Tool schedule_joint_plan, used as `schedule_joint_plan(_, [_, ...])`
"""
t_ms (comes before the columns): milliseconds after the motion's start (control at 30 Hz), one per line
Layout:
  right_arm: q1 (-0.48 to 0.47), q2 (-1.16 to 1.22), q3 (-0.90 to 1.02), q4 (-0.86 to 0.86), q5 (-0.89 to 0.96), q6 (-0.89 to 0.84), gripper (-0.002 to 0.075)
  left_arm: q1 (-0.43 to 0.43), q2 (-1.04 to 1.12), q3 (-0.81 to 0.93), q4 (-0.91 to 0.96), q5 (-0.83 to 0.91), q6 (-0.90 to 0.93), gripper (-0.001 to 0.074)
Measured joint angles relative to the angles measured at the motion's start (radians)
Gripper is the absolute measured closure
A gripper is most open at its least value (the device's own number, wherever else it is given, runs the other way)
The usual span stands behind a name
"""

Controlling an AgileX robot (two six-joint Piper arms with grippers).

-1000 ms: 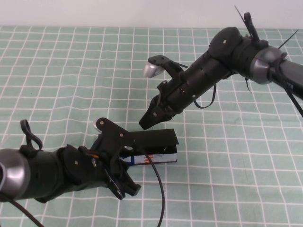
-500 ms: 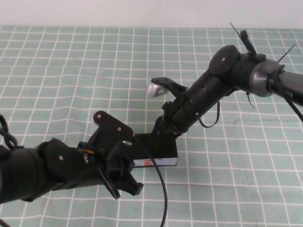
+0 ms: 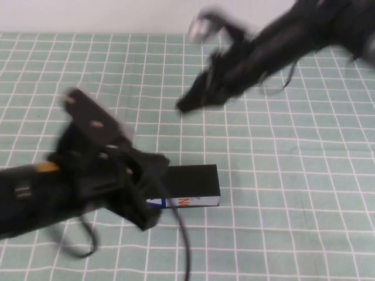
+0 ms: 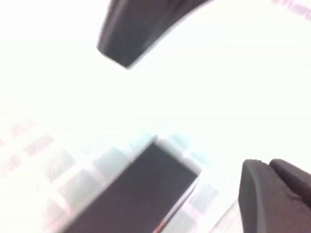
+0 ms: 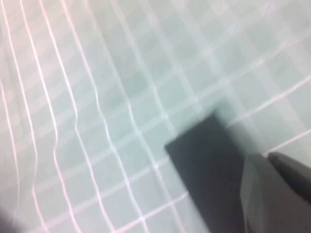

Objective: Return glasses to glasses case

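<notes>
The glasses case [image 3: 192, 180] lies shut on the green checked cloth, with its white printed side [image 3: 187, 202] facing me. It also shows in the left wrist view [image 4: 138, 194] and the right wrist view [image 5: 209, 170]. The glasses are not in view. My left gripper [image 3: 147, 199] is blurred and sits at the case's left end, covering that end. My right gripper [image 3: 186, 104] is blurred, raised well above and beyond the case, and clear of it.
The green checked cloth [image 3: 293, 175] covers the whole table. A white wall strip [image 3: 88, 14] runs along the far edge. My left arm [image 3: 53, 187] fills the near left, and my right arm [image 3: 281, 41] crosses the far right.
My right gripper has lifted off the case and swung up toward the far side. My left arm has swung up and to the left. The case now lies flat and shut.
</notes>
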Motion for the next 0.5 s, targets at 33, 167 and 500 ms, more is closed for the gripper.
schedule_joint_plan(33, [-0.010,-0.030,-0.012,-0.003,0.000,0.028,0.0739,0.000,-0.042,0.000,0.002,0.012,0.002,0.0741])
schedule_joint_plan(167, [-0.054,-0.187,-0.033,-0.149,-0.098,0.193,0.0739,0.000,-0.233,-0.027,0.006,0.092,0.004,0.0741])
schedule_joint_plan(500, [-0.075,-0.606,0.144,-0.841,-0.279,0.652,0.0739,0.002,-0.406,-0.210,0.006,-0.072,-0.035,0.0740])
